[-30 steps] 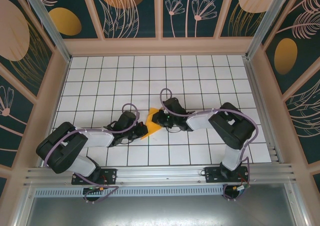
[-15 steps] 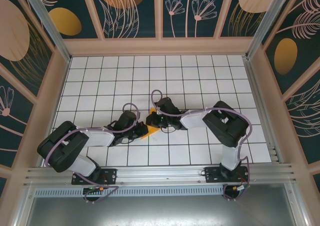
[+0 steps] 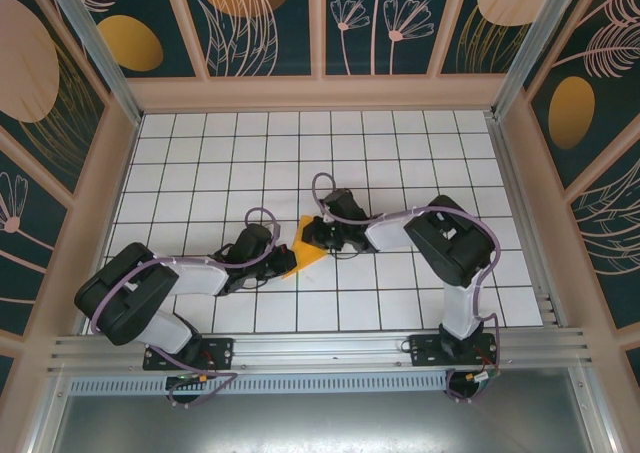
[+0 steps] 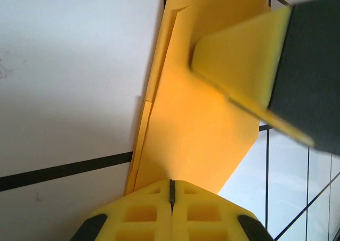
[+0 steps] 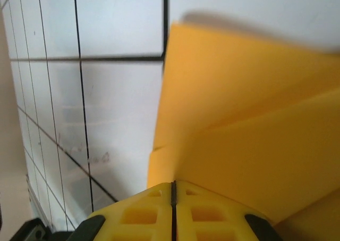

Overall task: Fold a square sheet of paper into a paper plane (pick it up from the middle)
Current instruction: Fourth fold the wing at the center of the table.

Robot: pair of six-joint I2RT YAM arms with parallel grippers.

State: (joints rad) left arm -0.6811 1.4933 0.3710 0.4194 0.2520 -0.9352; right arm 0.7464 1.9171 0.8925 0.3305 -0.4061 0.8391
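The square sheet of paper [image 3: 307,254] lies folded into a narrow orange-yellow layered shape on the white tiles between the two arms. In the left wrist view the paper [image 4: 196,129] runs up to my left gripper [image 4: 171,183], whose jaws are shut on its near edge. My left gripper [image 3: 284,261] is at the paper's left side in the top view. My right gripper [image 3: 311,235] is at the paper's upper right, its jaws [image 5: 173,185] slightly open at a raised flap of the paper [image 5: 239,102]. One right fingertip [image 4: 239,60] shows over the paper's far end.
The white gridded table [image 3: 400,153] is walled by beige rails with patterned panels on three sides. An aluminium rail [image 3: 320,351] runs along the near edge by the arm bases. Open tiles stretch behind and to both sides of the paper.
The right arm's elbow has swung left and its wrist has shifted a little at the paper's upper end. The left arm and the paper have stayed put.
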